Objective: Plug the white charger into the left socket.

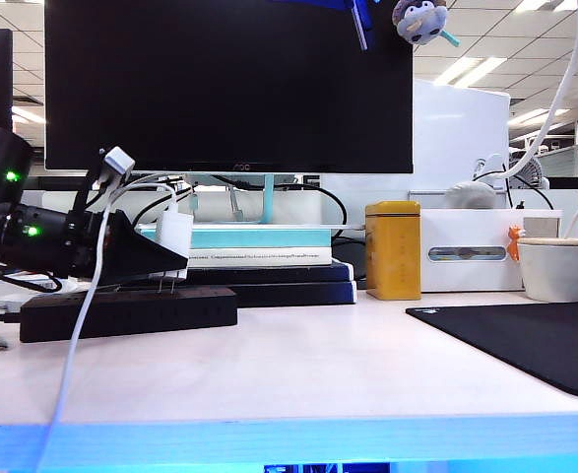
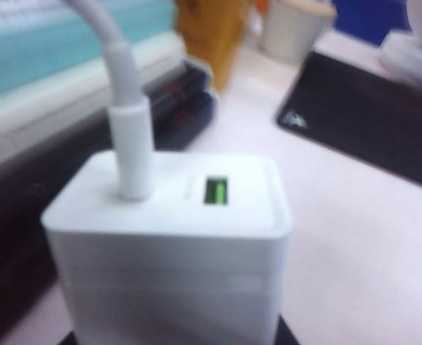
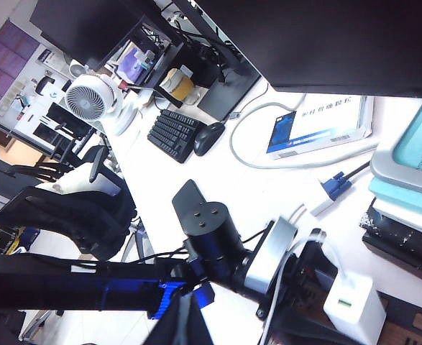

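The white charger (image 1: 174, 236) hangs above the power strip (image 1: 128, 312), before the books (image 1: 259, 258).

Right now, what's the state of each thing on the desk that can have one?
white charger: held above the power strip, prongs down, unplugged, cable attached.
left gripper: shut on the white charger.
power strip: sockets empty.
right gripper: not visible; reads shut.
monitor: screen dark.

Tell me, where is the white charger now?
The white charger is on the left of the exterior view, held by the left gripper just above the black power strip, in front of the stacked books.
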Controlling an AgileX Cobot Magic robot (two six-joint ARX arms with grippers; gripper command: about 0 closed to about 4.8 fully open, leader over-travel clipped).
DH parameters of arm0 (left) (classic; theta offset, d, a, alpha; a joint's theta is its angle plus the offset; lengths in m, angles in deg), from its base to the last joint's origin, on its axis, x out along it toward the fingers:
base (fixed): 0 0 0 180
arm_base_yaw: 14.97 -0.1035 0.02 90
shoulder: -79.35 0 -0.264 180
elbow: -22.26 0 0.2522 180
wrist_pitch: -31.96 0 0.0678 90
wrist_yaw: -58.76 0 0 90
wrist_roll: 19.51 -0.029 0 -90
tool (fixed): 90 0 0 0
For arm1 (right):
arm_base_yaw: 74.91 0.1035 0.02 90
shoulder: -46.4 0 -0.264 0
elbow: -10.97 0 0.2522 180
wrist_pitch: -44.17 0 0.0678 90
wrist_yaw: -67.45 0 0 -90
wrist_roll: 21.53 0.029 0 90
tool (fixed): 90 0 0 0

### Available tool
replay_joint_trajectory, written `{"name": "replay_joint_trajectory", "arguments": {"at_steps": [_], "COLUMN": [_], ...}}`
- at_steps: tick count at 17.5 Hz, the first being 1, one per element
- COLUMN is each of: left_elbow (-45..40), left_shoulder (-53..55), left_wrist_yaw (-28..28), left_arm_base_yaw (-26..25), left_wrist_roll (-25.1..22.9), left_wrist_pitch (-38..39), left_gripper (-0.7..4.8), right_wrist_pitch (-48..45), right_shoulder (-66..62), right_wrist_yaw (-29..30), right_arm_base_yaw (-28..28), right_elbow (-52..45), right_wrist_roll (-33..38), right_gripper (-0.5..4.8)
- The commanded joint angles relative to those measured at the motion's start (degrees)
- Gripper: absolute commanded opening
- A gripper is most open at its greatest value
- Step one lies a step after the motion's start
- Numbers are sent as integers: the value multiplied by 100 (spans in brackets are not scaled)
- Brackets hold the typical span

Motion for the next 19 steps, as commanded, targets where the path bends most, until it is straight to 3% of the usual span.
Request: {"name": "replay_joint_trajectory", "arguments": {"at_steps": [1, 4, 7, 9, 11, 14, 19], "left_elbow": [-376, -503, -501, -501, -494, -483, -236], "left_shoulder": [-33, -31, -31, -26, -24, 4, 442], "left_wrist_yaw": [168, 573, 859, 844, 337, 323, 94], "left_arm_base_yaw": [2, -2, -2, 0, 4, 2, 2], "left_wrist_roll": [-267, -181, 256, 254, 175, -127, -127], "left_wrist_pitch": [-411, -1187, -1703, -1753, -1744, -1550, -1534], "left_gripper": [22, 22, 23, 22, 22, 22, 22], "right_wrist_pitch": [-63, -52, 33, 85, 83, 96, 105], "right_shoulder": [33, 33, 33, 33, 33, 33, 33], "right_wrist_yaw": [13, 15, 15, 15, 15, 15, 15], "right_arm_base_yaw": [9, 11, 11, 11, 11, 11, 11], "right_elbow": [35, 35, 35, 35, 35, 35, 35], "right_wrist_roll": [-70, -63, -66, -66, -63, -63, -66], "right_gripper": [-1, -1, -1, -1, -1, -1, -1]}}
